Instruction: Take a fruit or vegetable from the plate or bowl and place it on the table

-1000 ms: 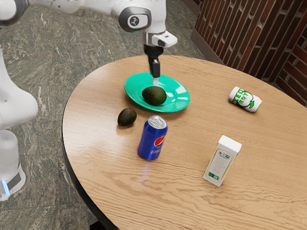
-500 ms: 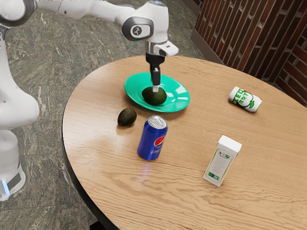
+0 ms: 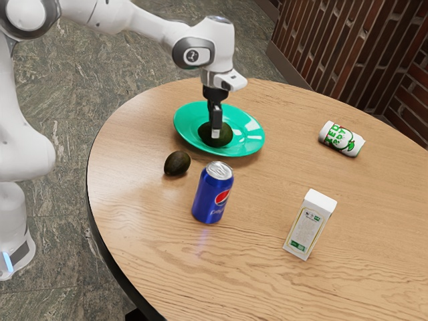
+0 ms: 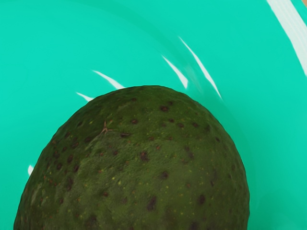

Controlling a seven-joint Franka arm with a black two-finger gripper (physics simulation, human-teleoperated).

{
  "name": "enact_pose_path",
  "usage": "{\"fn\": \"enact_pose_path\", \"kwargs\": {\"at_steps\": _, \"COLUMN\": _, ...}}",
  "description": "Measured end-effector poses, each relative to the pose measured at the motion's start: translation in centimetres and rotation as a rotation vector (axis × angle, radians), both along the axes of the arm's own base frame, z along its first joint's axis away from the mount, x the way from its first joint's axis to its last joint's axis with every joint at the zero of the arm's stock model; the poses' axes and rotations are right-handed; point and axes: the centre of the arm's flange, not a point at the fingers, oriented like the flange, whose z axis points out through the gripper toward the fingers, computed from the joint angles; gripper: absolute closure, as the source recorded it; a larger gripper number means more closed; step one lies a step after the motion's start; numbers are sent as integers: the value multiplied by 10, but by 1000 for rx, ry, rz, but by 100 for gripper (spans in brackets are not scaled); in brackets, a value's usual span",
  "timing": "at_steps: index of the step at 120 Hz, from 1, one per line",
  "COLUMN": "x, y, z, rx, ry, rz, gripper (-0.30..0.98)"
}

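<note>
Far left, a big white arm [image 3: 23, 144], cut off by the edge of the exterior view. Next, a dark little avocado [image 3: 177, 164] on the brown table [image 3: 154, 221]. Then a shiny green plate [image 3: 253, 143] with the big avocado [image 3: 226, 137] on it, partly hidden by the black gripper [image 3: 215, 134]; open or closed, cannot tell. In the wrist view, round, green and bumpy with brown spots, cut off at the lower edge. Next, a blue can [image 3: 203, 199] with a Pepsi mark, the word fuzzy. Then a white box [image 3: 306, 231], words too tiny to read. Last, a white can [image 3: 341, 139] lying down, green letters "TED" and a bit more, curving away.
</note>
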Motion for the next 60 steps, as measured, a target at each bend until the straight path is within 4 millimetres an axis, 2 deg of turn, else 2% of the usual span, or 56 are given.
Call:
{"fn": "enact_pose_path", "kwargs": {"at_steps": 7, "x": 0, "y": 1, "z": -1, "rx": -2, "ry": 0, "rz": 1, "gripper": -6}}
{"fn": "enact_pose_path", "kwargs": {"at_steps": 13, "x": 0, "y": 0, "z": -3, "rx": -2, "ry": -4, "rz": 0, "gripper": -1}}
{"fn": "enact_pose_path", "kwargs": {"at_steps": 26, "x": 2, "y": -1, "z": -1, "rx": -1, "ry": -32, "rz": 3, "gripper": 1}}
{"fn": "enact_pose_path", "kwargs": {"at_steps": 50, "x": 16, "y": -6, "z": -6, "rx": 0, "ry": -94, "rz": 0, "gripper": 2}}
{"fn": "enact_pose_path", "kwargs": {"at_steps": 60, "x": 18, "y": -4, "z": -6, "rx": 1, "ry": -113, "rz": 7, "gripper": 9}}
